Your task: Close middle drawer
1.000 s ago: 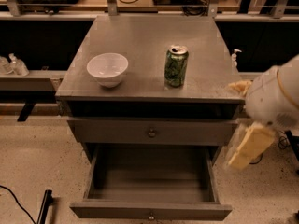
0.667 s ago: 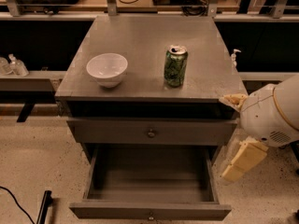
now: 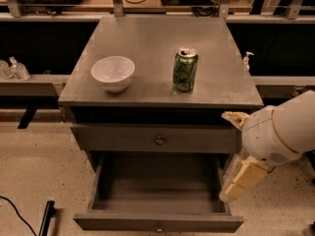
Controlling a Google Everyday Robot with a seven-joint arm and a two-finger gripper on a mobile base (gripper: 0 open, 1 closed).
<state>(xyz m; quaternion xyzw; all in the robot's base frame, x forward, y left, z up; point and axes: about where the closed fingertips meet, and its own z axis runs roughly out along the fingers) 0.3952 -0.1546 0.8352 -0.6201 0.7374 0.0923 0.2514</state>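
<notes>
Speckled floor (image 3: 39, 171) underlies boxy grey middle drawer (image 3: 157, 223), end effector (image 3: 240, 180) beside.

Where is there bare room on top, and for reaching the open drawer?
Bare grey tabletop: behind the white ceramic bowl and green soda can, and between them. The open grey wooden middle drawer is bare inside. Crowded: its right side, where the tan end effector hangs.

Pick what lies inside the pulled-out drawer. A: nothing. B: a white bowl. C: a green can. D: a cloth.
A: the middle drawer shows only its bare floor; the white bowl and green can stand on the cabinet top, and the gripper hangs beside the drawer's right-hand wall.
</notes>
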